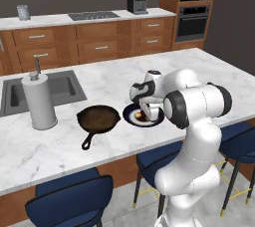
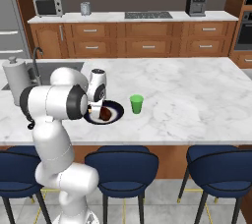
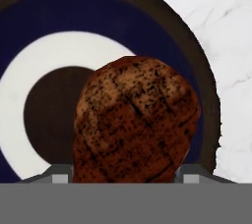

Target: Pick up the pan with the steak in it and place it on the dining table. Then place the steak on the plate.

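Note:
My gripper (image 1: 144, 112) (image 2: 99, 108) (image 3: 125, 174) hangs low over the plate (image 1: 130, 113) (image 2: 118, 112) (image 3: 59, 16), shut on the steak (image 1: 140, 116) (image 2: 105, 113) (image 3: 135, 120). The reddish-brown steak sits between the two fingertips (image 3: 59, 173) just above the plate's right half; whether it touches the plate I cannot tell. The pan (image 1: 98, 118), black and empty, rests on the dining table (image 1: 124, 81) (image 2: 187, 95) just left of the plate, its handle pointing toward the front edge.
A paper towel roll (image 1: 39, 100) stands left of the pan beside the sink (image 1: 62, 89). A green cup (image 2: 136, 104) stands right of the plate. Blue stools (image 1: 74, 201) (image 2: 120, 166) line the table's near side.

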### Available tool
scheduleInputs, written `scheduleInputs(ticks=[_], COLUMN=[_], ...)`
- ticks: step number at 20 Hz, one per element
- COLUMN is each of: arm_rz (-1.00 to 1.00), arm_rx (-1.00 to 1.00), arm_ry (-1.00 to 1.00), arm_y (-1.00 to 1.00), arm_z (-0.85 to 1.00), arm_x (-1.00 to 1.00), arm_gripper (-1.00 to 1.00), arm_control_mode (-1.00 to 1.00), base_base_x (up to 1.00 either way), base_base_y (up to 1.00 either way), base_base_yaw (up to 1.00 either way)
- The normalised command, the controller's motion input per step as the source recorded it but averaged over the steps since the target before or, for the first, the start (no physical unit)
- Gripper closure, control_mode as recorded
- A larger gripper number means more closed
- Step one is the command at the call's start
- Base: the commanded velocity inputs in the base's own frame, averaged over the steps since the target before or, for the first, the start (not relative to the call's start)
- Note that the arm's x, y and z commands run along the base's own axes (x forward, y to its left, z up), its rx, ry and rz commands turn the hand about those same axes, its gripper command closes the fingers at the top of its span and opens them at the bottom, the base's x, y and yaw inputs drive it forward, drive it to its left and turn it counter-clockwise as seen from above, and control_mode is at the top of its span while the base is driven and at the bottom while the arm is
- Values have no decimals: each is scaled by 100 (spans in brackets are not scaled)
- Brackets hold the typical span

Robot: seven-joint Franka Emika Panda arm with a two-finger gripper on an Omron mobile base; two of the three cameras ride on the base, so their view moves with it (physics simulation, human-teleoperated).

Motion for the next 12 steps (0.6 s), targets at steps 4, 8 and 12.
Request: scheduleInputs(ticks=[4, 8, 12], arm_rz=[0, -2, -4], arm_rx=[0, 0, 0], arm_ry=[0, 0, 0], arm_y=[0, 0, 0], arm_z=[0, 0, 0], arm_x=[5, 36, 50], arm_gripper=[-100, -100, -100], arm_control_mode=[-100, -100, -100], base_base_x=[0, 0, 0], base_base_y=[0, 0, 0], base_base_yaw=[0, 0, 0])
